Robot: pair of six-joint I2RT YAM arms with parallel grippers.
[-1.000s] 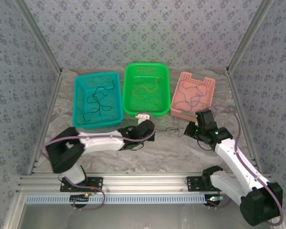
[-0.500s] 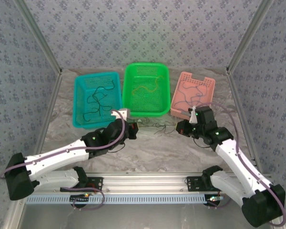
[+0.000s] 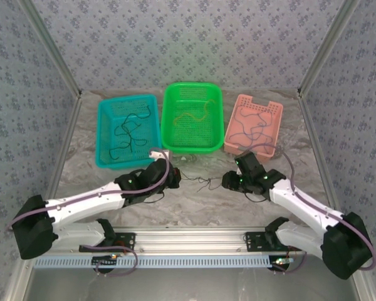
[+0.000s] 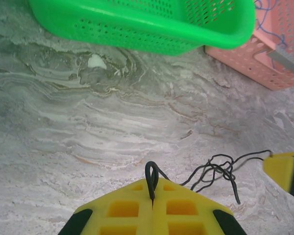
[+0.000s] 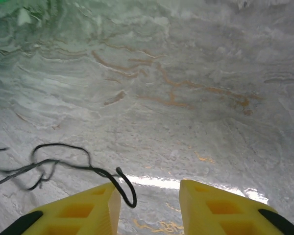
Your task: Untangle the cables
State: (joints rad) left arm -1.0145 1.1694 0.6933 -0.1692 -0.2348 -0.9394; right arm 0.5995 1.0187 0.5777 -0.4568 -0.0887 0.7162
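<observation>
A thin black cable (image 3: 203, 183) lies in a small tangle on the marble table between my two grippers. My left gripper (image 3: 174, 179) is shut on one looped end of it (image 4: 152, 176), and the knotted part (image 4: 218, 169) trails off to the right. My right gripper (image 5: 149, 196) is open and low over the table. The cable's other end (image 5: 127, 188) curls loose against the inner face of its left finger (image 5: 105, 203). A black cable (image 3: 128, 132), a yellow-orange one (image 3: 191, 116) and a purplish one (image 3: 250, 128) lie in the three baskets behind.
A teal basket (image 3: 101, 135), a green basket (image 3: 192, 86) and a pink basket (image 3: 257, 97) stand in a row at the back. The green basket (image 4: 137, 24) is just ahead of my left gripper. Patterned walls close in both sides.
My right gripper has opened and let go of the black cable's end, and has dropped down and left. My left gripper stays shut on the other end and has shifted slightly.
</observation>
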